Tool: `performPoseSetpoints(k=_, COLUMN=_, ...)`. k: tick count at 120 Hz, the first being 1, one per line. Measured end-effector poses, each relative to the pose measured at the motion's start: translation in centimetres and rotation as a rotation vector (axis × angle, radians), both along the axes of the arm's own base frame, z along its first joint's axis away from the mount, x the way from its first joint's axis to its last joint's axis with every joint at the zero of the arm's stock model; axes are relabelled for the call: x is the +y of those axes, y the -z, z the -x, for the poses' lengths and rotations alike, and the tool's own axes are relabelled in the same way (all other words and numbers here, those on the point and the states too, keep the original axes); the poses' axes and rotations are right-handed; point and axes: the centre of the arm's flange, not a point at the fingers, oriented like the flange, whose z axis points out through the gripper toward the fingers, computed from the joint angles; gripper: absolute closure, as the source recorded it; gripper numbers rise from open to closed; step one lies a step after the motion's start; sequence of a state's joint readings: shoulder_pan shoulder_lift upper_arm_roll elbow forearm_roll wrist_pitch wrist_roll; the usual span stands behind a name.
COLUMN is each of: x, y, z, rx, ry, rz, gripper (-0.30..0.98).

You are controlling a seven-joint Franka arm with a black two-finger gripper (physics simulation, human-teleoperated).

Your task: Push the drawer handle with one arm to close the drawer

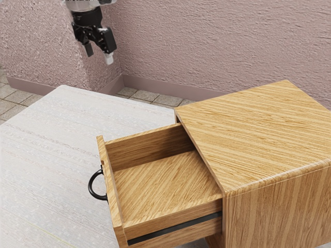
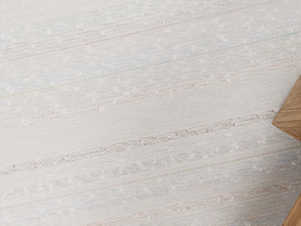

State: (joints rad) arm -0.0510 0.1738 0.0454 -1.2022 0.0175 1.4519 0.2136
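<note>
At the near side, toward the exterior view's right, the wooden drawer [image 1: 160,191] stands well out of its cabinet [image 1: 258,134], open toward the exterior view's left, its inner floor in plain sight. A dark runner strip [image 1: 176,227] lines its near side. The curved black handle [image 1: 91,187] is fixed to the outer face of the front panel [image 1: 111,199], facing the exterior view's left. The cabinet's flat top carries slanting grain and lies to the right of the drawer. Beneath and to the left spreads the pale, faintly streaked table [image 1: 46,155]; in the wrist view, pieces of wood jut in over that same streaked surface. Farther off, at the exterior view's left, the black gripper [image 1: 99,55] hangs raised and pointing down, well apart from the handle, its two fingers spread with a gap between them, released and grasping nothing. Farthest are square floor tiles [image 1: 168,99], a mauve baseboard [image 1: 160,89] and a rough pinkish wall [image 1: 207,46] with a corner behind the gripper.
</note>
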Motion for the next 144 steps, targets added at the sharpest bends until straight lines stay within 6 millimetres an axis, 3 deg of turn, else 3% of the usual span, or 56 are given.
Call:
performPoseSetpoints(k=17, x=-0.5, y=0.1, z=0.5, rx=0.005, ry=0.018, rz=0.003, gripper=0.0)
performPoseSetpoints(k=26, x=-1.1, y=0.9, z=2.6, rx=0.028, ry=0.031, rz=0.014, gripper=0.0)
performPoseSetpoints(k=33, x=-1.2, y=0.7, z=5.5, rx=0.031, ry=0.038, rz=0.024, gripper=0.0)
performPoseSetpoints(k=42, x=-1.3, y=-0.9, z=11.3, rx=0.01, ry=0.046, rz=0.042, gripper=0.0)
performPoseSetpoints(k=57, x=-3.1, y=-0.8, z=19.7, rx=0.02, ry=0.073, rz=0.034, gripper=0.33)
performPoseSetpoints(k=63, x=-3.5, y=0.7, z=23.0, rx=0.039, ry=0.077, rz=0.022, gripper=0.44)
performPoseSetpoints(k=71, x=-3.7, y=3.8, z=25.8, rx=0.088, ry=0.077, rz=0.004, gripper=0.56)
performPoseSetpoints(k=79, x=-5.3, y=5.6, z=28.1, rx=0.109, ry=0.108, rz=-0.033, gripper=0.63)
performPoseSetpoints(k=96, x=-7.4, y=10.2, z=29.9, rx=0.188, ry=0.179, rz=-0.102, gripper=0.72)
performPoseSetpoints(k=113, x=-7.9, y=13.9, z=30.2, rx=0.231, ry=0.219, rz=-0.113, gripper=0.76)
performPoseSetpoints(k=144, x=-10.5, y=16.5, z=28.7, rx=0.196, ry=0.325, rz=-0.1, gripper=0.78)
